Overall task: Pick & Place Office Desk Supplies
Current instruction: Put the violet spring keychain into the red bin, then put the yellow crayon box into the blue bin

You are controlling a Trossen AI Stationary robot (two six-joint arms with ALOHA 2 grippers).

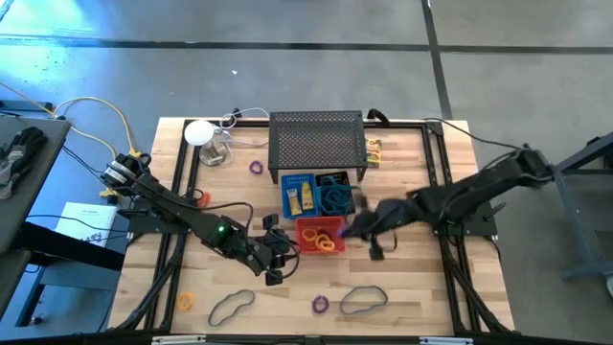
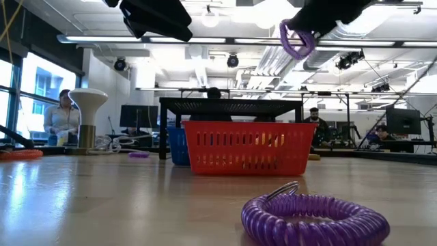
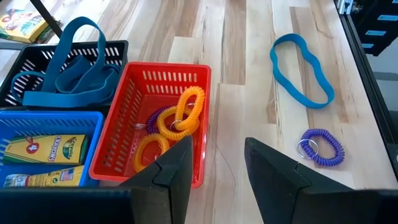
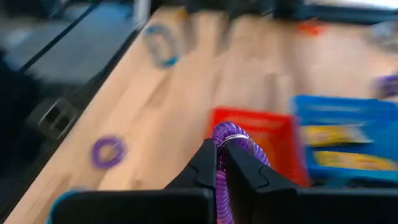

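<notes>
While the right gripper (image 4: 221, 163) is clamped on one purple ring (image 4: 233, 138) above the red bin (image 1: 320, 234), the left gripper (image 3: 217, 163) hovers beside it, fingers apart; three orange rings (image 3: 181, 111) and one purple lie inside.

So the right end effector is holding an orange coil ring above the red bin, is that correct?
Not quite: the ring pinched in the right end effector is purple, not orange. The right wrist view shows the purple coil between its closed fingers, and the low view shows it hanging above the red bin. The orange rings already lie inside that bin.
</notes>
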